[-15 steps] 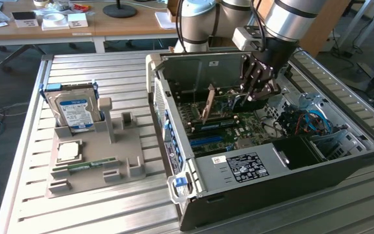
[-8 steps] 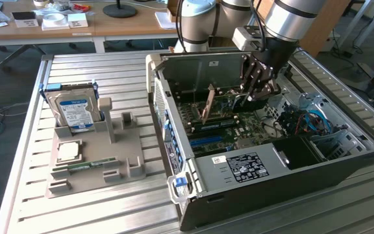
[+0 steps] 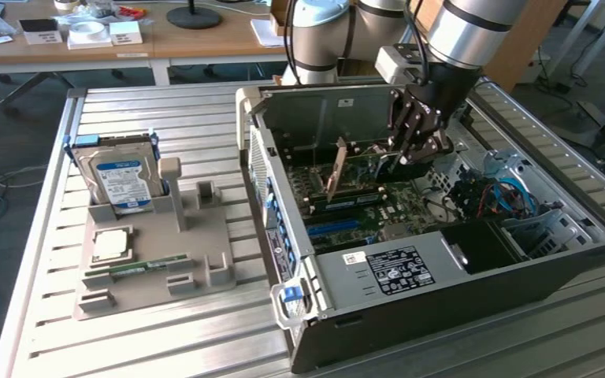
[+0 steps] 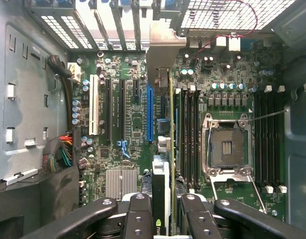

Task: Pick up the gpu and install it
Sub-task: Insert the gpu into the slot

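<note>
The gpu [image 3: 358, 167] is a green card with a black cover and a silver end bracket [image 4: 162, 55]. It hangs on edge inside the open computer case [image 3: 387, 276], just above the green motherboard [image 4: 133, 119]. My gripper [image 3: 416, 151] is shut on the card's top edge. In the wrist view the gpu [image 4: 171, 144] shows edge-on between the two black fingers [image 4: 138, 219], a little to one side of the long blue slot [image 4: 150, 114]. Its bracket reaches toward the rear slot openings of the case. Whether the card's lower edge touches a slot is hidden.
On the exterior view's left, a grey fixture [image 3: 202, 236] holds a blue-and-white hard drive [image 3: 122, 177], a processor chip [image 3: 111, 244] and a green memory stick [image 3: 150, 266]. Inside the case are the open processor socket [image 4: 227, 144], memory slots [image 4: 267, 134] and cable bundles [image 4: 60, 154].
</note>
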Tool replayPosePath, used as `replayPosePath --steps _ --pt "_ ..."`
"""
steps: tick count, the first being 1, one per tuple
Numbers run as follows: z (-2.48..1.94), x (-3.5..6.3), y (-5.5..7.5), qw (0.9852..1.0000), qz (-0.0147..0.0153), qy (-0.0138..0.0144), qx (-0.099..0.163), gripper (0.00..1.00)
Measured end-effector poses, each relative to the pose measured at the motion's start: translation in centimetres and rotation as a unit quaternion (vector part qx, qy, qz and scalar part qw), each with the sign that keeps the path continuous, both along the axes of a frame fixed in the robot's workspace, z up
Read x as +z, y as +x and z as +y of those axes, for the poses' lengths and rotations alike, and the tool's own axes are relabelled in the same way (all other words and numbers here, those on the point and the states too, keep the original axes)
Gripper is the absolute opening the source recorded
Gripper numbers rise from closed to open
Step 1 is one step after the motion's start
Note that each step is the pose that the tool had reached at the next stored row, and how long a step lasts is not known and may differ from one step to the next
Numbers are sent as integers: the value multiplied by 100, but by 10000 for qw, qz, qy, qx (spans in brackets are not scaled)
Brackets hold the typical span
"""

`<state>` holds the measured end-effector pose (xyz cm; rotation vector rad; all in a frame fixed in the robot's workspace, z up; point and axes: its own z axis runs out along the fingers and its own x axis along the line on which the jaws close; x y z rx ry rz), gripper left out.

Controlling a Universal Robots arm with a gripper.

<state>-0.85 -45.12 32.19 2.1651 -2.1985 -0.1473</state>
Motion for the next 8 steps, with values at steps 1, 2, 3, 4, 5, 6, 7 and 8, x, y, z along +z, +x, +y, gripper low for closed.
replayPosePath --steps 1,2,3,4,5,6,7,8 --pt "0 0 0 10000 0 0 0 27" --pt "0 -4 0 10000 0 1 0 27" --pt "0 -10 0 10000 -1 2 0 27" --pt "0 -14 0 10000 0 1 0 27" --pt "0 -17 0 10000 0 0 0 27" --pt "0 -17 0 10000 0 -1 0 27" --pt "0 -17 0 10000 0 -1 0 27" --pt "0 -18 0 10000 0 0 0 27"
